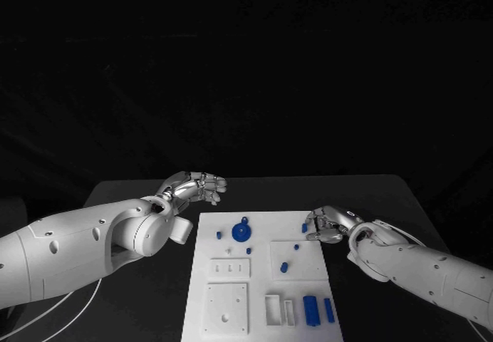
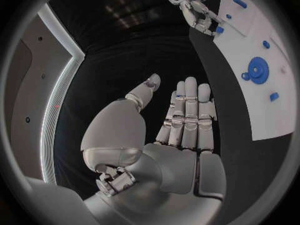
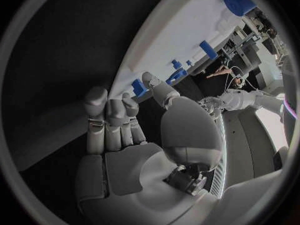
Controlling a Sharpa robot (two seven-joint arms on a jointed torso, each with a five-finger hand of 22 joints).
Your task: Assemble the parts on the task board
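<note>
The white task board (image 1: 259, 331) lies in the middle of the black table. On it stand a blue gear (image 1: 241, 232) (image 2: 257, 67), several small blue pegs (image 1: 285, 267) and two long blue blocks (image 1: 310, 310). My right hand (image 1: 329, 226) (image 2: 197, 15) hovers at the board's far right edge, fingers apart, their tips next to a small blue part (image 1: 305, 228) (image 3: 139, 87); whether they touch it I cannot tell. My left hand (image 1: 195, 187) (image 2: 184, 117) is off the board beyond its far left corner, fingers stretched out and holding nothing.
A white raised plate (image 1: 227, 306) and a slotted plate (image 1: 230, 267) sit on the board's left half, and white frames (image 1: 273, 311) stand beside the blue blocks. Bare black table (image 1: 411, 206) runs along both sides of the board and behind it.
</note>
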